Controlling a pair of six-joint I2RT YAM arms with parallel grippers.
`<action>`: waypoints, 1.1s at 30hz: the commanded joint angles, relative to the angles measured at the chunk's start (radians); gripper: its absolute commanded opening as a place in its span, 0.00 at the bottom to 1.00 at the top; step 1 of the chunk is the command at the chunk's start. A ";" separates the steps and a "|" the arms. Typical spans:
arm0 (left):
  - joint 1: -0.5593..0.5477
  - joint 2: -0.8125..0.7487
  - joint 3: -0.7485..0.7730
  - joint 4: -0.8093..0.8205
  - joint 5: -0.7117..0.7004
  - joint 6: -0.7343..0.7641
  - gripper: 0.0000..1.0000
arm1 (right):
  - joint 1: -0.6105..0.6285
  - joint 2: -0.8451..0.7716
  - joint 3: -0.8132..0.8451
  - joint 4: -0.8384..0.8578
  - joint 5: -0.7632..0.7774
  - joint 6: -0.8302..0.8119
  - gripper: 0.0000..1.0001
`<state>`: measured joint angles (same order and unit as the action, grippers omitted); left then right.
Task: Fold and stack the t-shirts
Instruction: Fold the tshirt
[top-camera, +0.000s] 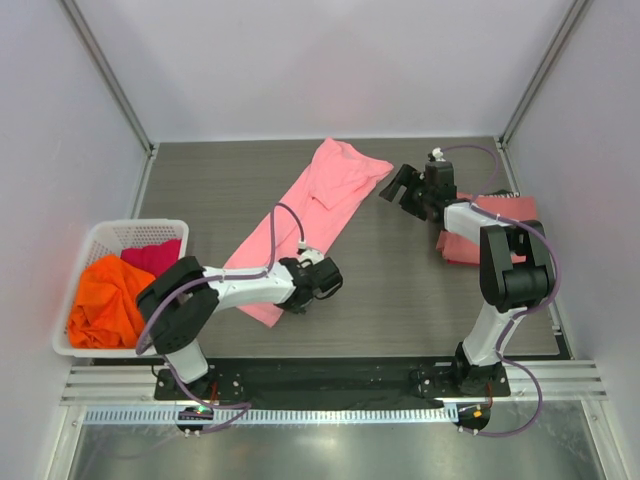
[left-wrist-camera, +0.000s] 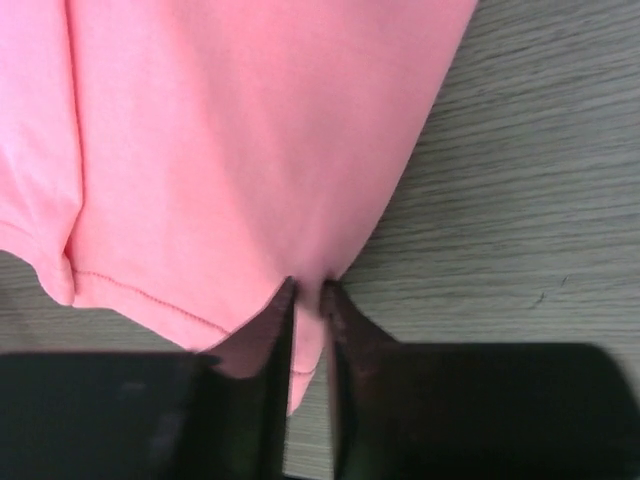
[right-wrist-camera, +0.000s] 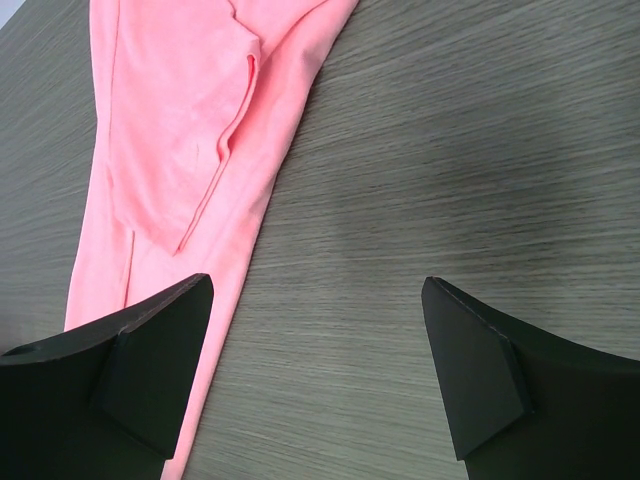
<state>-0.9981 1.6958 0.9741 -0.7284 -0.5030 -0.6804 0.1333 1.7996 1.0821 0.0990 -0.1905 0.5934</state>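
Top external view: the pink shirt (top-camera: 320, 200) is seen lying flat on the tabletop (top-camera: 400, 300) as a long narrow strip, its long axis slanting from the far middle down toward the near left. The left fingers (top-camera: 325, 278) are set at the strip's near end, on its right-hand edge. The right fingers (top-camera: 402, 188) are held just beside its far end, off to the right and apart from the cloth. Each end is thus covered by its nearer arm. A folded red shirt (top-camera: 510, 208) is laid at the right of the tabletop, and an orange shirt (top-camera: 105, 300) and a magenta shirt (top-camera: 155, 255) lie in the white basket (top-camera: 120, 232) at the left.

What cannot be made out from above is shown in the left wrist view: the left fingers are drawn nearly together and a small tuck of the pink shirt's edge is pinched between them (cloth is seen running down the slit). In the right wrist view the right fingers are spread wide with only bare tabletop between them, and the shirt lies to their left. The next fold is judged to turn on the near end being carried along the long axis toward the far end.
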 joint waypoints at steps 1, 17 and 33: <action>0.016 0.067 -0.014 0.021 0.043 -0.002 0.13 | -0.004 -0.006 -0.004 0.051 -0.010 0.006 0.92; -0.115 0.140 0.326 0.400 0.540 -0.179 0.14 | -0.032 -0.141 -0.053 -0.025 0.161 0.016 0.94; -0.030 -0.454 -0.099 0.248 0.431 -0.180 0.84 | 0.081 -0.517 -0.321 -0.499 0.034 0.003 0.80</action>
<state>-1.0851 1.3270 0.9516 -0.4286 -0.0505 -0.8410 0.1417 1.3659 0.8471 -0.2607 -0.1074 0.5930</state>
